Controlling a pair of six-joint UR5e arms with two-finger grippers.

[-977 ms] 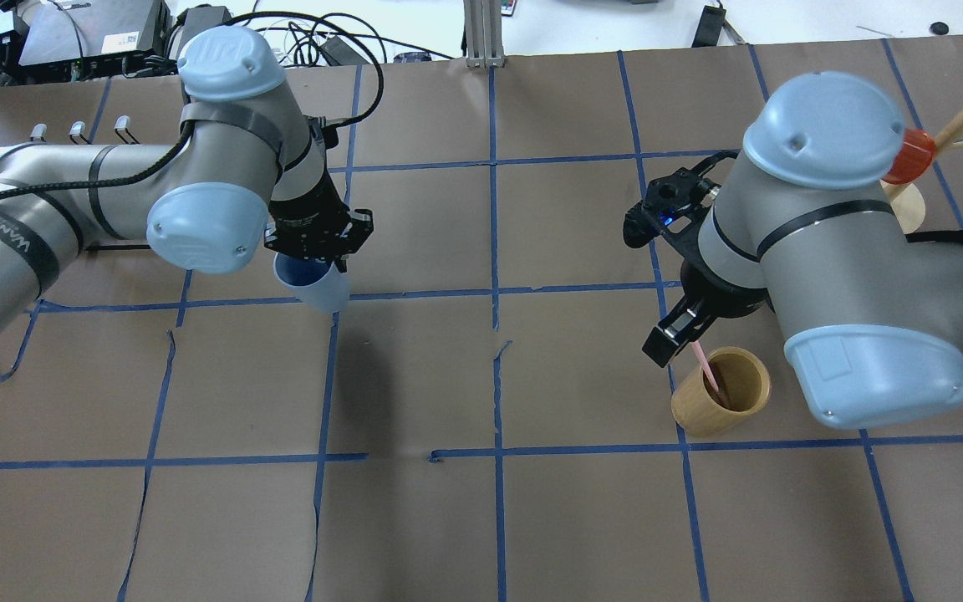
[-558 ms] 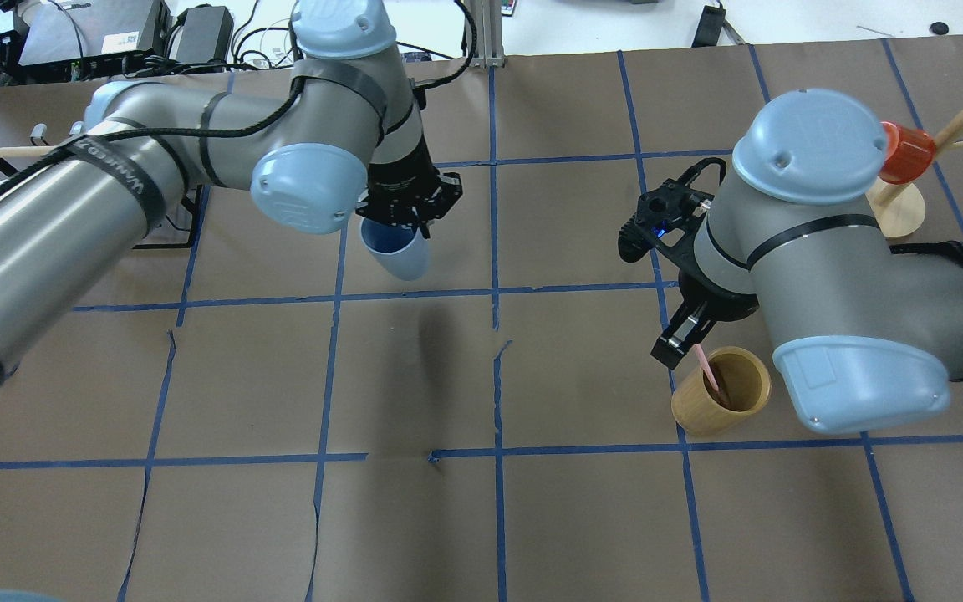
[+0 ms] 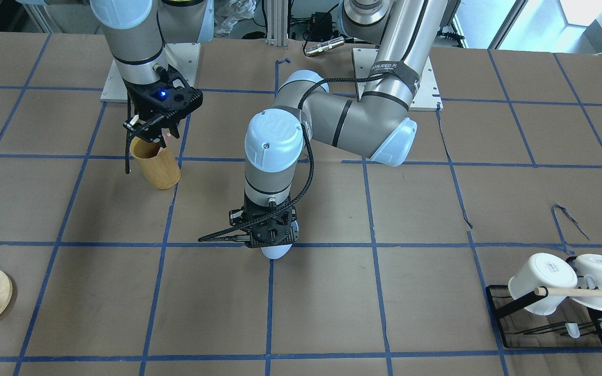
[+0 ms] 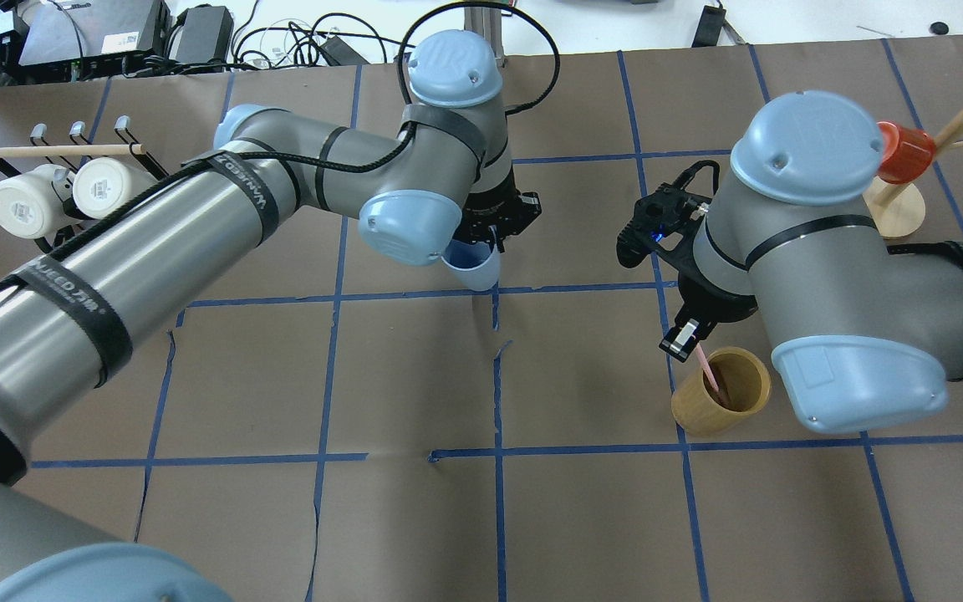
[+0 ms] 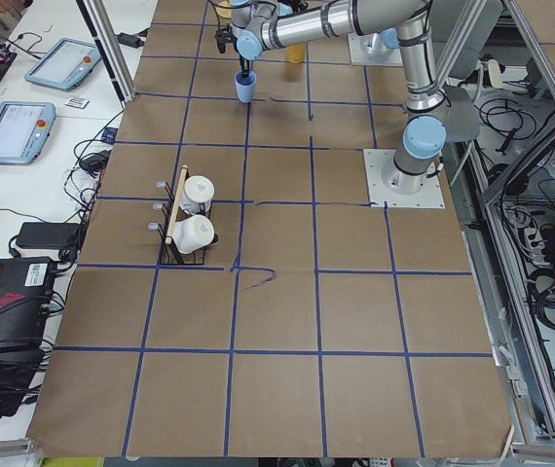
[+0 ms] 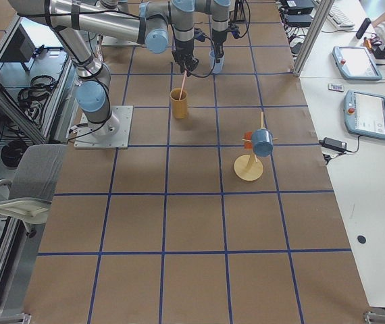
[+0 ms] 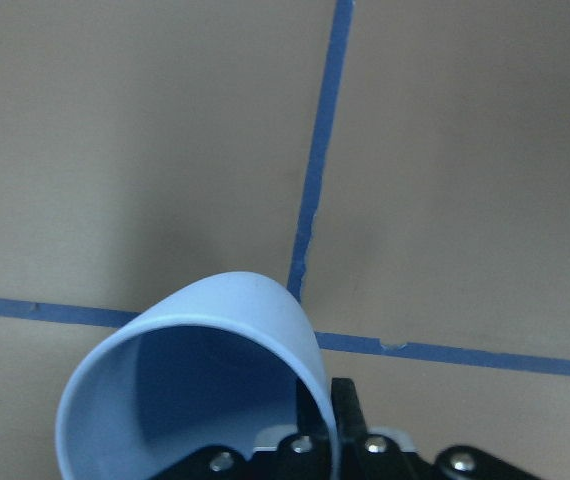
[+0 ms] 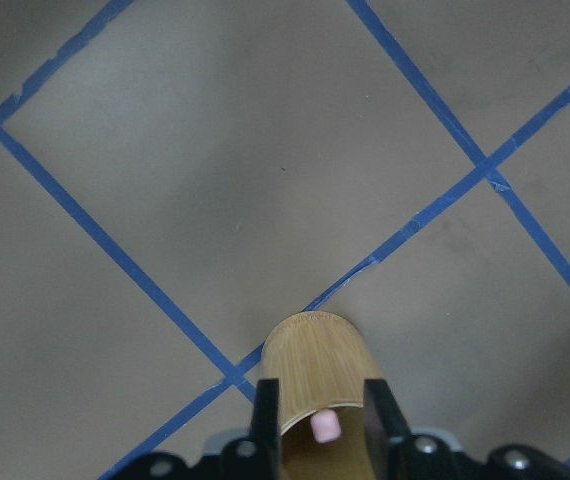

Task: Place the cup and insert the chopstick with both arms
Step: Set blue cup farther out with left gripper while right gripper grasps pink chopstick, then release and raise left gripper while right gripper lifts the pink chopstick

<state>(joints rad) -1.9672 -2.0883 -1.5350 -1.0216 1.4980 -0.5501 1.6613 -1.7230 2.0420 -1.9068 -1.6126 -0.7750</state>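
Status as I read it from the remote station:

1. Left claw (image 4: pixel 490 241): clamped on the rim of the cup (image 4: pixel 471 267), pointing downward; the left wrist view shows the near part of the rim against the claw body and the pale blue wall curving away from it.
2. Cup location: near the middle of the tabletop (image 4: pixel 415 376), just beside a crossing of the blue tape lines (image 4: pixel 496 291); mouth upward and tilted in the overhead view; I cannot tell whether its base touches the paper.
3. Right claw (image 8: pixel 320 408): apart; its two fingers (image 8: pixel 267 410) stand on either side of the pink tip of the chopstick (image 4: pixel 707 368), with a gap on each side in the right wrist view; no contact is visible.
4. Chopstick location: lower end inside the bamboo cylinder (image 4: pixel 695 410), leaning against the rim, upper end rising toward the right claw.
5. Bamboo cylinder: upright on the robot's right half of the tabletop, well apart from the cup; it stands beside a tape line.
6. Other items: two white mugs (image 4: pixel 22 201) lie on a black rack (image 4: pixel 59 242) at the far left, with a wooden rod (image 4: pixel 55 150) across them; an orange cup (image 4: pixel 904 155) hangs on a wooden stand (image 4: pixel 899 209) at the far right.
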